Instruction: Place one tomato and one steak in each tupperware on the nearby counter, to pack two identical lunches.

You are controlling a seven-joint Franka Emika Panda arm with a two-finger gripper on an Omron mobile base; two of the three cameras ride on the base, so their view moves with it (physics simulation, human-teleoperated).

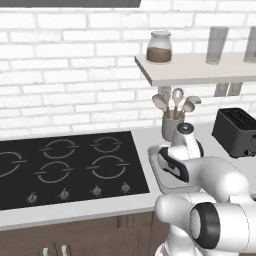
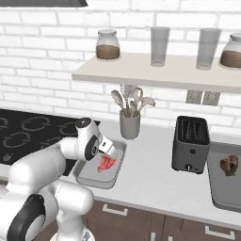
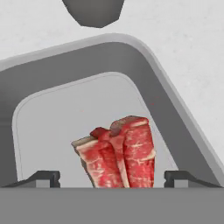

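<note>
A grey tupperware (image 2: 89, 176) sits on the pale counter (image 2: 150, 174) just right of the stove. A raw red steak (image 2: 106, 163) is inside it. My gripper (image 2: 108, 153) hangs low over this tray, pointing down. In the hand view the steak (image 3: 118, 153) stands between my two fingertips (image 3: 43, 177), which are spread wide and clear of the meat on both sides; the gripper (image 3: 112, 177) is open. The tray's rim (image 3: 175, 100) curves around it. A second tupperware (image 2: 221, 190) lies at the far right with a dark brownish piece of meat (image 2: 229, 165) in it.
A dark toaster (image 2: 190, 141) stands between the two trays. A grey utensil holder (image 2: 130, 123) with spoons sits behind the left tray, under a white wall shelf (image 2: 155, 73) of jars. The black stove (image 1: 65, 165) lies to the left.
</note>
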